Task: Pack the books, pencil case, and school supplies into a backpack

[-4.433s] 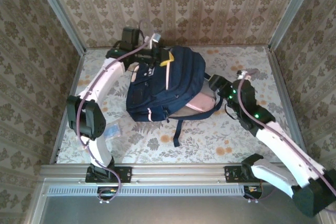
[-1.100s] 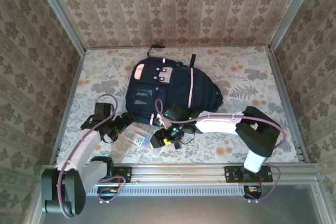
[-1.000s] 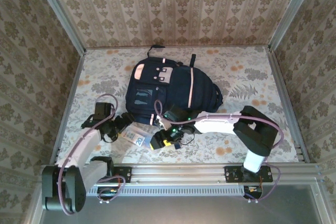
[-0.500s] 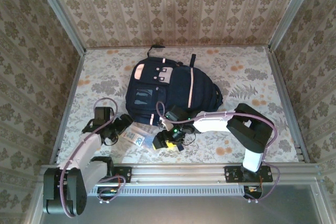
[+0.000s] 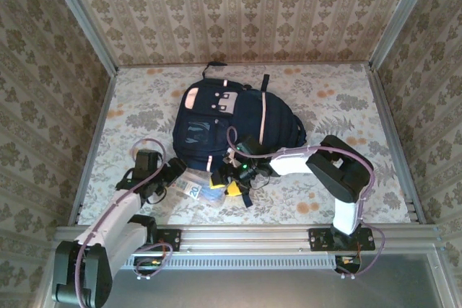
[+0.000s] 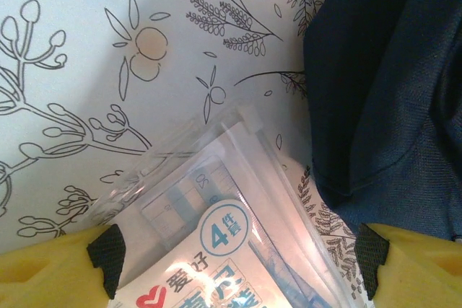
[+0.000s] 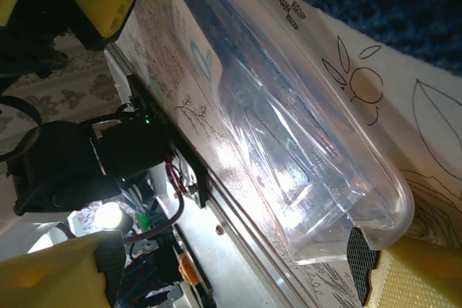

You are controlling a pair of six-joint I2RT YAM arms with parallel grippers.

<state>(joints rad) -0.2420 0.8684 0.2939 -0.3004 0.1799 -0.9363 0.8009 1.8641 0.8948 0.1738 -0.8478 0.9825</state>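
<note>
Top camera looks down on the table [image 5: 346, 99] — both wrist cameras (very close) share the packet [image 6: 216, 250].

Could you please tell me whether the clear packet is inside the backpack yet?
Out: the packet lies flat on the table, beside the backpack and its near edge.

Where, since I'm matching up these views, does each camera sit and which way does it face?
Top external: above and behind the arms, looking down on the table; both arms, left gripper, right gripper.
Left wrist: on the left arm, facing down at the packet between its yellow fingers.
Right wrist: on the right arm, looking low across the table toward the near rail; its yellow fingers flank the packet.
Shared: all three show the packet and the backpack.
</note>
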